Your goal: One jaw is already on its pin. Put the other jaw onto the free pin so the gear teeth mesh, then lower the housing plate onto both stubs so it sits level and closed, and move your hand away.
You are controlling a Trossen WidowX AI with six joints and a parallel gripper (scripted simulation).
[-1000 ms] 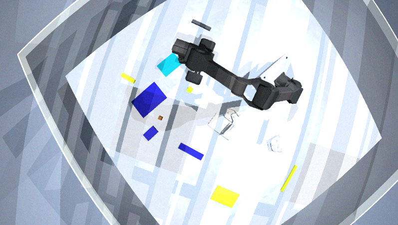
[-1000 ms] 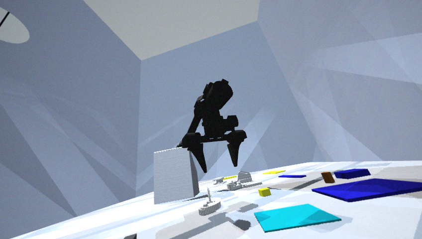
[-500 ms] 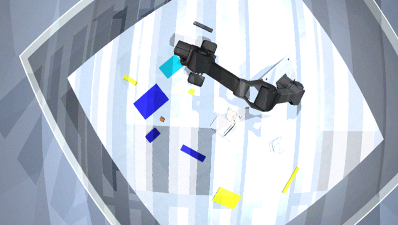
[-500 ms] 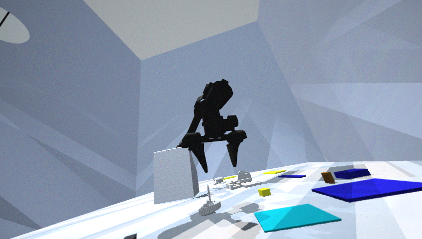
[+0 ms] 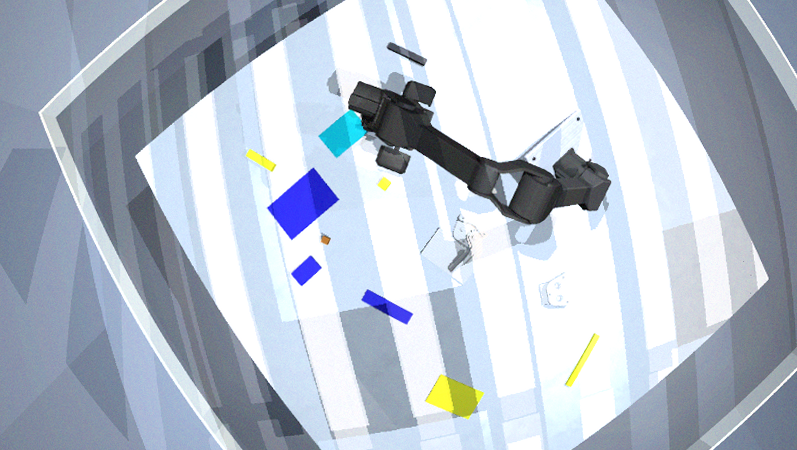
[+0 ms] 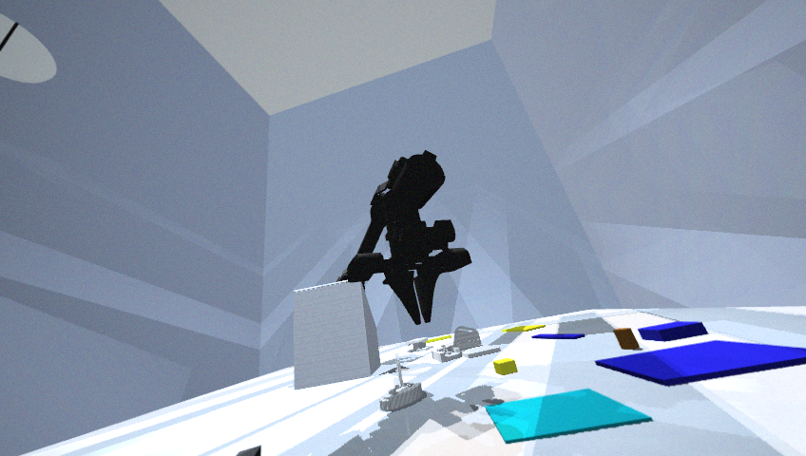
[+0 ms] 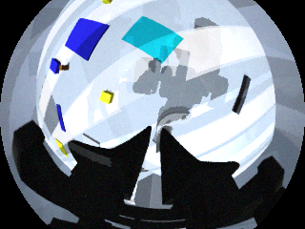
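Observation:
My gripper [image 6: 422, 322] [image 7: 156, 130] hangs above the table, its fingers almost together and empty. Below it a loose grey toothed jaw [image 6: 402, 397] [image 7: 175, 115] lies on the table with a thin part sticking up; the arm mostly hides it in the top view. The pale base plate [image 5: 436, 252] carries the other jaw [image 6: 468, 337], whose arched side stands up. The pins and the fit of that jaw are too washed out to tell. A small pale part with two round marks, seemingly the housing plate [image 5: 554, 292] [image 6: 417, 344], lies apart from the base.
A tall white panel [image 5: 558, 138] [image 6: 331, 338] stands beside the arm. A cyan sheet [image 5: 338, 136] [image 6: 566, 415] [image 7: 152, 38], a yellow cube [image 5: 384, 183] [image 6: 505, 366] [image 7: 107, 96] and a dark bar [image 5: 406, 53] [image 7: 241, 94] lie around the loose jaw. Blue and yellow pieces lie farther off.

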